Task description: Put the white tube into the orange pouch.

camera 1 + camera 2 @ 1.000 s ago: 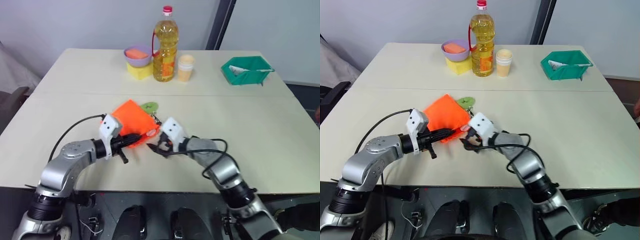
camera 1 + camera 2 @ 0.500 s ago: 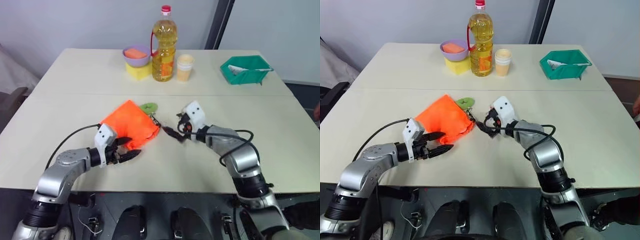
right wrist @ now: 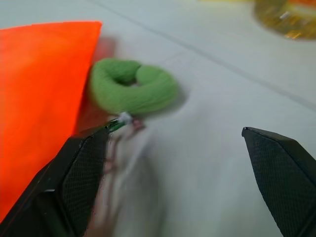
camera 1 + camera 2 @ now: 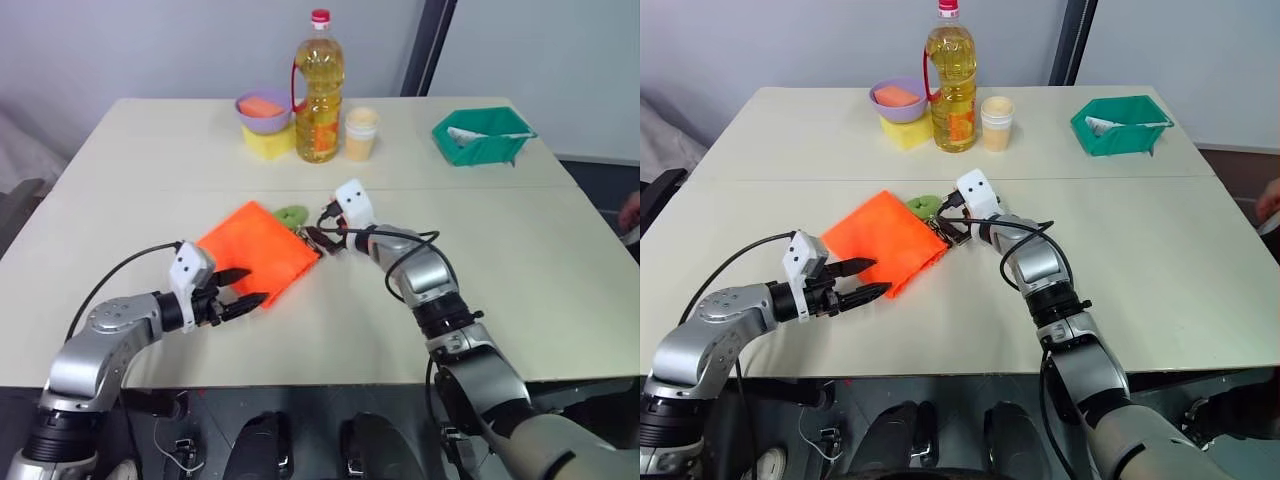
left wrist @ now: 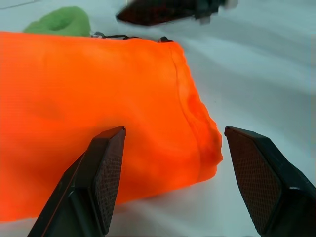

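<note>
On the table: orange pouch [image 4: 258, 249] lying flat between two spread hands.
Left hand [image 4: 247, 287] at its near edge, right hand [image 4: 322, 239] by the cord end; soft cloth, probably best pinched at the rim. White tube unseen.

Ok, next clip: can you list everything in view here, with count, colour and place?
Soft fabric drawstring pouch: 1, bright orange, lying flat, table's near middle.
Fabric ring: 1, green, at the pouch's far corner.
Tall oil bottle: 1, yellow, red cap, far side.
Bowl: 1, purple, on a yellow block, beside the bottle.
Cup: 1, pale orange, right of the bottle.
Bin: 1, green, far right.
Left gripper: open, at the pouch's near edge.
Right gripper: open, by the ring.
</note>
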`<state>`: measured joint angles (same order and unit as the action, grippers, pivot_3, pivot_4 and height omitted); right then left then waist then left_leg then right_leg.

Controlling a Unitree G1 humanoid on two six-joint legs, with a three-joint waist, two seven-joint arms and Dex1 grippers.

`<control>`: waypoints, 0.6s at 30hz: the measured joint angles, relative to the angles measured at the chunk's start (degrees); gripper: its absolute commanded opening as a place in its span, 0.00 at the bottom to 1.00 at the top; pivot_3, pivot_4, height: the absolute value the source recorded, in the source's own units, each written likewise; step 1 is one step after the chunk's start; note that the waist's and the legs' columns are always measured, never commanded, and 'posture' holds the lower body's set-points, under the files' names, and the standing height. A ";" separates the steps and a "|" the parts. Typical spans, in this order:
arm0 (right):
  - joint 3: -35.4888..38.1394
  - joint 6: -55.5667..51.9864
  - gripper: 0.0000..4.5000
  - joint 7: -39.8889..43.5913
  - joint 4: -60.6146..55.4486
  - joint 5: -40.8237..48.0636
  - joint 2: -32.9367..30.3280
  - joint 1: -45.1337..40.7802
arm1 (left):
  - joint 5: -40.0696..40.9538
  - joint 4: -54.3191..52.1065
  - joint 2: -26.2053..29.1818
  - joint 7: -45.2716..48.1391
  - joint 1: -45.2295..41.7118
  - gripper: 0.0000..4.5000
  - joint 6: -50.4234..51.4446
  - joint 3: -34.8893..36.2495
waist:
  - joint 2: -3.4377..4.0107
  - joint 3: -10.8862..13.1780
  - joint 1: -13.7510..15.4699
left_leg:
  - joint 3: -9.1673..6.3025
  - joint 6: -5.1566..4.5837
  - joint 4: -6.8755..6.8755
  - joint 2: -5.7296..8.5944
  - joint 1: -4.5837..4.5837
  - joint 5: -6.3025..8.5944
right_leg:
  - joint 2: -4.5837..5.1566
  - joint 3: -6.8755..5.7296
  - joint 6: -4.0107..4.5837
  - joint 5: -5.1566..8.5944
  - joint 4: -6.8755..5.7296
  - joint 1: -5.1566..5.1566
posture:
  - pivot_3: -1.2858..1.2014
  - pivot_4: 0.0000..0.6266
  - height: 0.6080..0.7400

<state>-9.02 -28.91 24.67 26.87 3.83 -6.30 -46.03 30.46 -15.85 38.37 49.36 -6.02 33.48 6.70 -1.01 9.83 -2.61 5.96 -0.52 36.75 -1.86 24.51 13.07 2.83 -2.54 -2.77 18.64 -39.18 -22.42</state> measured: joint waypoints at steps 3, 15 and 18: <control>-0.33 -0.51 0.88 0.83 1.86 -0.27 0.93 0.00 | 0.85 -0.21 0.47 0.40 0.92 0.77 0.20 1.07 | 0.01 0.00 0.01 | -0.01 0.01 0.00 0.00 -0.01 0.00 | 0.00 0.00 0.00 0.00 -0.01 0.00 | 0.52 0.24 0.97; -2.95 -5.74 0.01 2.88 -12.01 -1.68 -3.11 8.34 | 0.87 -0.04 0.85 -0.81 1.39 0.77 -0.25 1.58 | 0.02 0.01 0.06 | -0.02 0.06 -0.17 0.03 -0.02 0.02 | 0.09 0.02 0.02 0.01 0.07 -0.04 | 0.52 0.24 0.97; -2.90 -9.82 0.01 3.95 -21.16 -1.22 -6.84 13.24 | 0.89 -0.01 0.77 -1.10 1.06 0.77 -0.50 1.87 | 0.01 0.00 0.18 | -0.02 0.14 -0.34 0.03 -0.03 -0.03 | 0.10 0.00 0.03 0.02 0.13 -0.08 | 0.52 0.24 0.97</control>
<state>-11.92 -38.72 28.62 5.71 2.61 -13.14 -32.79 31.35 -15.86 39.14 48.26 -4.96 32.99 8.57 -1.00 9.84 -2.42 5.94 -0.38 36.41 -1.83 24.49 13.04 2.94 -2.54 -2.74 18.65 -39.05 -22.50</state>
